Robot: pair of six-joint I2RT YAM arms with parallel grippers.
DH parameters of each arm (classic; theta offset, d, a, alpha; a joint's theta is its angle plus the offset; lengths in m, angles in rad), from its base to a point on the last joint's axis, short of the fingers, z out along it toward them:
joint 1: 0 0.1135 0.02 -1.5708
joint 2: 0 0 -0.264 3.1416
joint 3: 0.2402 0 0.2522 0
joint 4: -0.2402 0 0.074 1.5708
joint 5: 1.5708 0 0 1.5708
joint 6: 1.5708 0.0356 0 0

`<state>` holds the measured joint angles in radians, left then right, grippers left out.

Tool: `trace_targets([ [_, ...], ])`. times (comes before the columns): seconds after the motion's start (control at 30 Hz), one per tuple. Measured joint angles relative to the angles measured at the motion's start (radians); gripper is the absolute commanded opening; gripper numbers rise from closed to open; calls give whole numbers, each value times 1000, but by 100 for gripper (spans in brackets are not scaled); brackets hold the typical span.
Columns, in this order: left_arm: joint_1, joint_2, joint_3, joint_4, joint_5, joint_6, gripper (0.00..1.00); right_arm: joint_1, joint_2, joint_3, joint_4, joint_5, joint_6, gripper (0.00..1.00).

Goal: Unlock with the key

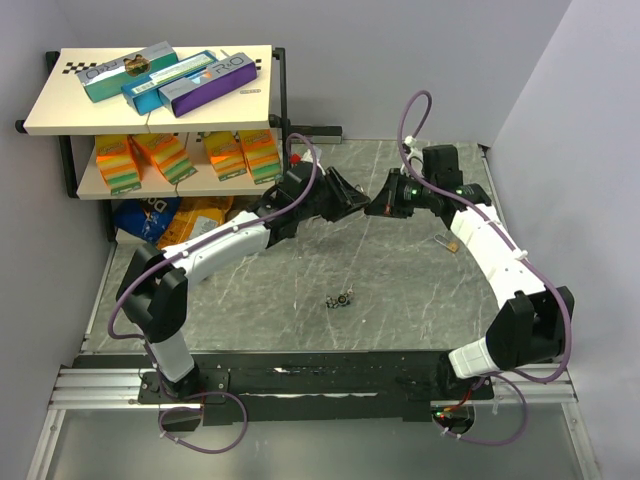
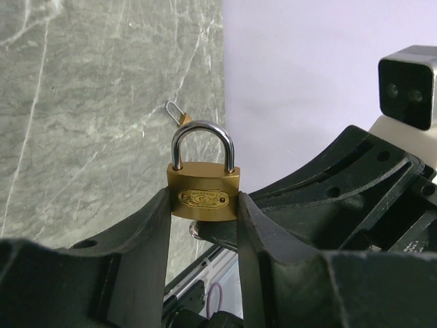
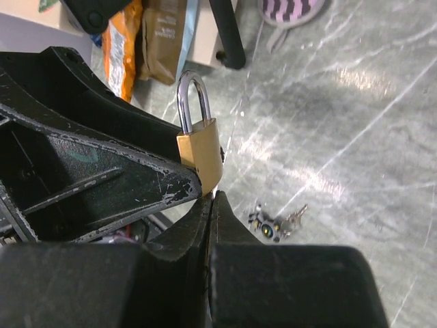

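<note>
Above the middle of the tabletop (image 1: 250,300), the left arm (image 1: 225,240) and the right arm (image 1: 490,245) meet tip to tip. The left jaws clamp a brass padlock (image 2: 204,195) by its two sides, with its shackle closed. The right jaws are pressed narrow, their tips right at the padlock's base. Whether they pinch anything I can't tell from here. The key bunch (image 1: 343,299) lies on the tabletop nearer the arm bases, apart from both arms. A second padlock (image 1: 452,243) lies just beside the right arm. At the far left a shelf (image 1: 60,110) carries three long boxes (image 1: 170,75) on its top board and orange-and-green packs (image 1: 190,155) on the lower one. Snack bags (image 1: 175,215) lie on the tabletop beneath it.
</note>
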<state>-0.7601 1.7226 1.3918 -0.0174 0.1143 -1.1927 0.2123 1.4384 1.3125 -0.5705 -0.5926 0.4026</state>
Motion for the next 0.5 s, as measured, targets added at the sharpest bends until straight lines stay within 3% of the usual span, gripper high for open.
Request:
trace_targets([
  [0.3,3,0,-3,35,-3,4,1,-7,-40,-66,109,-1,43,0],
  [0.5,4,-36,-67,125,-4,10,1,-32,-40,-78,146,-82,119,0],
])
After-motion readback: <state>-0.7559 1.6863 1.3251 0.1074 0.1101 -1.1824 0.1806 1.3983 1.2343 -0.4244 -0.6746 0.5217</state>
